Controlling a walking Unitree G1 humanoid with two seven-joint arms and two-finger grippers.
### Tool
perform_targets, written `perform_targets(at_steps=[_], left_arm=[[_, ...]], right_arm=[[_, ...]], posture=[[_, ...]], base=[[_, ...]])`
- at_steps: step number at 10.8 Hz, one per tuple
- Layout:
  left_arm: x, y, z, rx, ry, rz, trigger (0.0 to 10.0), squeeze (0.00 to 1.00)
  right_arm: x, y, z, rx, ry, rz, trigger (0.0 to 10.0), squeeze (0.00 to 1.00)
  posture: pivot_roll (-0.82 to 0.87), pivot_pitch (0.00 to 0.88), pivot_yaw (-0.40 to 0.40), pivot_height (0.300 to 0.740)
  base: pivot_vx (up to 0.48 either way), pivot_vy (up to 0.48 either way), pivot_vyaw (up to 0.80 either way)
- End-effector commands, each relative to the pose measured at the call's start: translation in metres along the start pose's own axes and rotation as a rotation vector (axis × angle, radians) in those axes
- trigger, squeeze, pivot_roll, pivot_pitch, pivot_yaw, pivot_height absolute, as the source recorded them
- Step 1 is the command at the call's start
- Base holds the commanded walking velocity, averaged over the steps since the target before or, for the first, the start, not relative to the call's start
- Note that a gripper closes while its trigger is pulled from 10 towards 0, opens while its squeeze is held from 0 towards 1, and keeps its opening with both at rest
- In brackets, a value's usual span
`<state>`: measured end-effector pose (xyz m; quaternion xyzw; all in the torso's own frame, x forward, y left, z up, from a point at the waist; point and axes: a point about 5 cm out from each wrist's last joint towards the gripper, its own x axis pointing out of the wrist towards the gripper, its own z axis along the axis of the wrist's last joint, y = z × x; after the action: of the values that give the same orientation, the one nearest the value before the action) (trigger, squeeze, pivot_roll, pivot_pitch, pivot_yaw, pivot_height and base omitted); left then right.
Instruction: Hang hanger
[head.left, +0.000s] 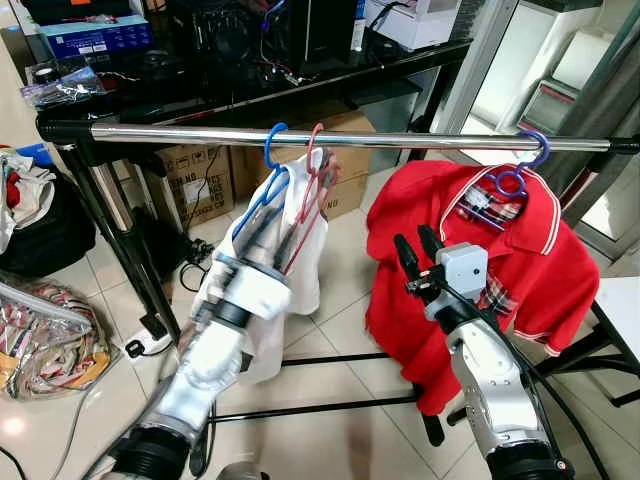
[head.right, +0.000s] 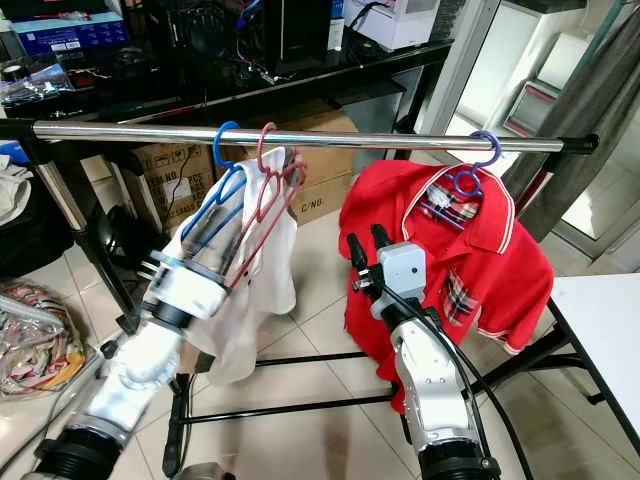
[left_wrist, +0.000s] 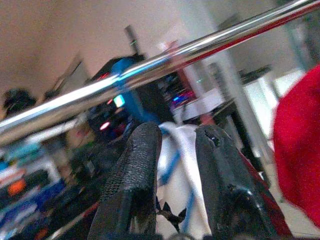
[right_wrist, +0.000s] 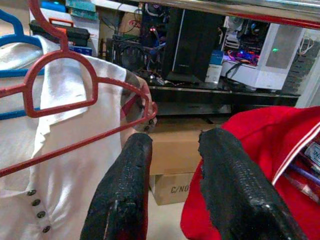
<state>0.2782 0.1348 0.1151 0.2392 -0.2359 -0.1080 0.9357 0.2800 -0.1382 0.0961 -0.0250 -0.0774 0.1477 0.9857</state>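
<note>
A chrome rail runs across in front of me. On it hang a blue hanger and a red hanger, side by side, the blue one carrying a white shirt. My left gripper reaches up just under their hooks. Its fingers stand open, with the blue hanger's arm and white cloth showing in the gap. Further right a red polo shirt hangs on a purple hanger. My right gripper is open and empty, held up between the two garments, close to the polo.
The rack's black leg and floor bars stand just ahead. Behind are cardboard boxes and a black desk with computers. Bags lie on the floor at left, and a white table stands at right.
</note>
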Motion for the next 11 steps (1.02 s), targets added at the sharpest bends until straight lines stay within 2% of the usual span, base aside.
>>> perform_targets(at_steps=[1, 2, 3, 4, 7, 9, 11], left_arm=[[0.003, 0.005, -0.001, -0.031, 0.021, 0.038, 10.0, 0.0], [0.004, 0.005, -0.004, -0.054, 0.04, 0.044, 10.0, 0.0], [0.004, 0.003, -0.009, -0.135, 0.091, 0.041, 10.0, 0.0], [0.002, -0.001, -0.012, -0.163, 0.114, 0.001, 10.0, 0.0], [-0.001, -0.011, -0.012, -0.149, 0.116, -0.116, 10.0, 0.0], [-0.003, -0.022, -0.015, -0.165, 0.149, -0.222, 10.0, 0.0], [-0.005, -0.028, -0.018, -0.189, 0.177, -0.271, 10.0, 0.0]], right_arm=[[0.001, -0.002, -0.001, 0.006, 0.005, -0.007, 10.0, 0.0], [0.001, -0.002, -0.001, 0.006, 0.004, -0.007, 10.0, 0.0], [0.001, -0.001, -0.001, 0.007, 0.003, -0.007, 10.0, 0.0], [0.001, -0.001, -0.001, 0.007, 0.003, -0.008, 10.0, 0.0], [0.001, 0.0, -0.001, 0.009, 0.002, -0.01, 10.0, 0.0], [0.003, -0.001, -0.001, 0.009, 0.002, -0.01, 10.0, 0.0], [0.003, -0.001, 0.0, 0.008, 0.0, -0.012, 10.0, 0.0]], posture=[[0.24, 0.0, -0.068, 0.74], [0.24, 0.0, -0.068, 0.74], [0.24, 0.0, -0.068, 0.74], [0.24, 0.0, -0.068, 0.74], [0.24, 0.0, -0.064, 0.74], [0.23, 0.0, -0.067, 0.74], [0.23, 0.0, -0.068, 0.74]], base=[[0.0, 0.0, 0.0], [0.0, 0.0, 0.0], [0.0, 0.0, 0.0], [0.0, 0.0, 0.0], [0.0, 0.0, 0.0], [0.0, 0.0, 0.0], [0.0, 0.0, 0.0]])
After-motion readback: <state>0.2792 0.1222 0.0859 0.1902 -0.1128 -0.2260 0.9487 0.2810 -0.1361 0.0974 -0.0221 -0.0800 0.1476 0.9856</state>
